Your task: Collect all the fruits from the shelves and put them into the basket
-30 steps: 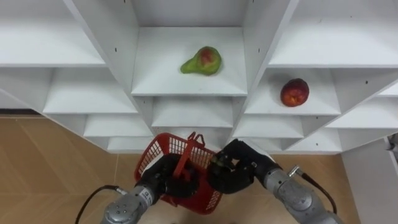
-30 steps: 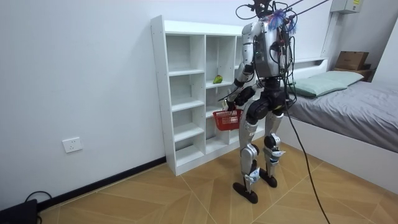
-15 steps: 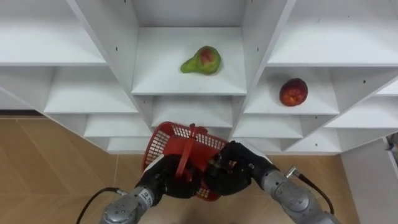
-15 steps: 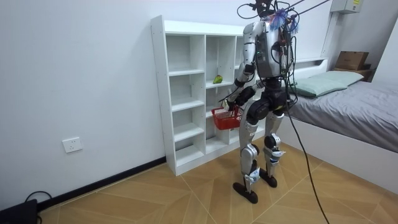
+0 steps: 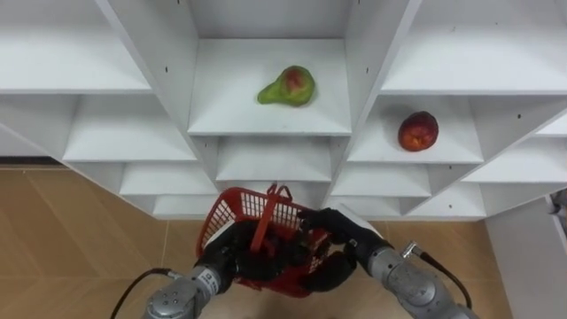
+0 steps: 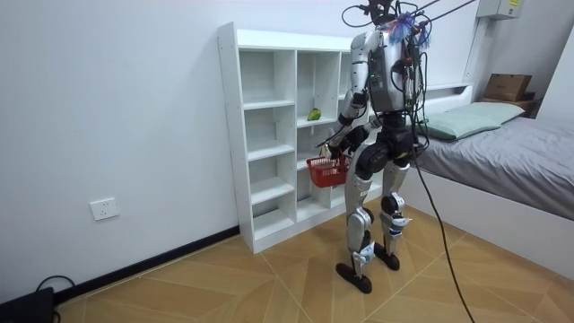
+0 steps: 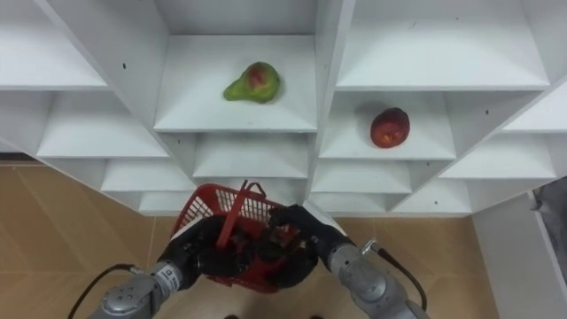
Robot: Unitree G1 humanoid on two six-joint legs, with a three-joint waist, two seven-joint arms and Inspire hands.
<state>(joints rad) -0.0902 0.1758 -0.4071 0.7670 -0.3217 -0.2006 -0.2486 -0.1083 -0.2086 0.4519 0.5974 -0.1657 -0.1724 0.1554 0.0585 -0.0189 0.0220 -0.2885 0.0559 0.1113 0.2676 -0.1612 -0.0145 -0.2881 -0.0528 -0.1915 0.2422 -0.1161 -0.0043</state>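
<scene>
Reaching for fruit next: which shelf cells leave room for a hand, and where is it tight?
The pear lies mid-shelf in the middle column, bare board either side. The red fruit in the right column also has free board around it. The left-column shelves are bare. Crowded low down: left hand and right hand both hold the red basket.

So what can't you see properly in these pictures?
Basket inside: eye views, the left hand and right hand cover it, so fruit in it can't be told.
Pear: room view, just a tiny green speck.
Lower shelves: eye views, upper boards hide their backs.
</scene>
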